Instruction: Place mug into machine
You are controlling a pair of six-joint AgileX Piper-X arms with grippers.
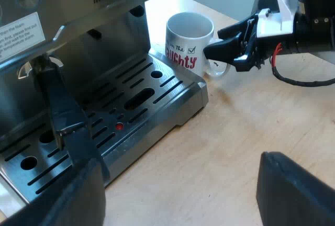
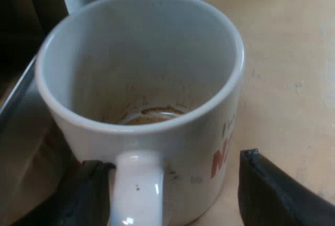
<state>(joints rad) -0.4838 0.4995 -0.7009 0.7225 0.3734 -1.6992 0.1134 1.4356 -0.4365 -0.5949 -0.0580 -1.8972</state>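
Plainly, in the left wrist view the left gripper hung over the front edge of the stainless-steel espresso machine, its two black fingers spread wide and holding nothing. The slotted metal drip tray lay bare beneath. A white ceramic mug with red lettering stood upright on the pale wooden table, just beside the tray's corner and not on it. The right gripper was at the mug's handle.

Seen from the right wrist view, the mug had a brown coffee ring in its bottom. Its handle pointed between the right gripper's black fingers, which stood apart on either side, not clamped on it.
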